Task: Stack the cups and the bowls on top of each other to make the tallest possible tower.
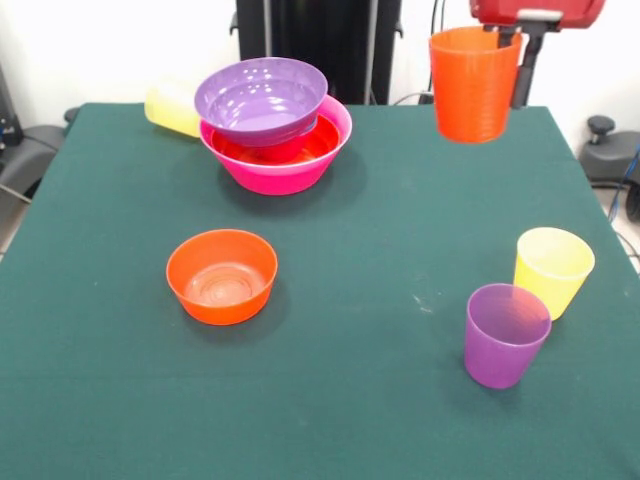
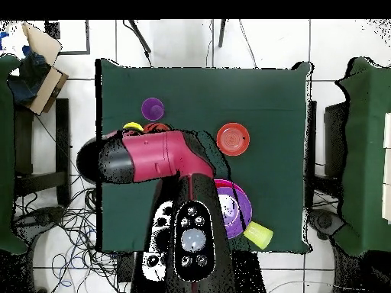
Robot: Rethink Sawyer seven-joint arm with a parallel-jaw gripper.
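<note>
A Sawyer arm's gripper holds an orange cup in the air above the far right part of a green table. The front view shows one dark finger inside the cup's rim at its right side, so the gripper is clamped on the cup wall; the second finger is outside the cup, at its right.

In the overhead view the red and black arm covers the gripper, with only a sliver of orange showing beside it.

In the front view, far left of the held cup and lower, the tower stands near the table's far edge: a big pink bowl with a wide orange bowl nested in it and a wide purple bowl sitting tilted on top.

Only the overhead view shows the yellow cup clearly; it lies on its side just beside the tower. From the front it is a yellow shape behind the bowls.

A small orange bowl stands upright near the table's middle left. At the near right a purple cup and a second yellow cup stand upright just beside each other, well below the held cup.
</note>
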